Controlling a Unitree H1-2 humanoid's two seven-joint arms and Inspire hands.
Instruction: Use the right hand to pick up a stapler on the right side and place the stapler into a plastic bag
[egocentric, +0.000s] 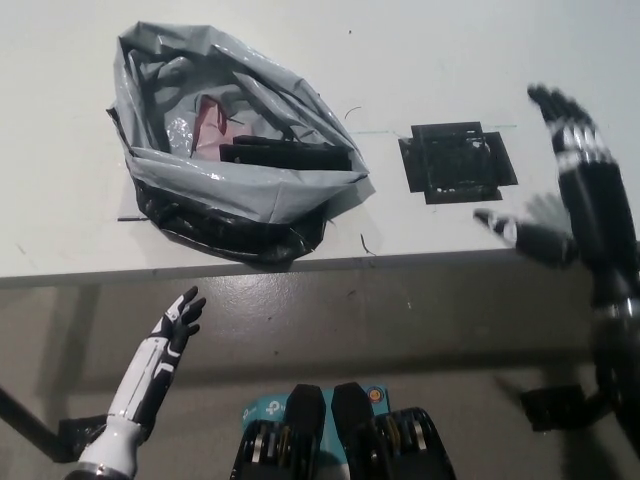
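Right hand (575, 190) empty, fingers spread, at bench (60, 230) right front edge; stapler (290, 155) in plastic bag (240, 187), well to its left (long axis along that edge). Left hand (165, 345) open below.

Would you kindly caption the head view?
Black right hand open right of the grey plastic bag; white left hand rests lower left.

So the crumpled grey plastic bag with the glossy black underside (250, 185) sits on the left part of the white worktop (480, 60), mouth wide open and facing up, with its lower side close to the worktop's front edge. The long black stapler (290, 155) is inside it, lying flat and roughly sideways across the opening, toward the bag's right side. There's some pinkish stuff (208, 120) in there beside it, can't tell what.
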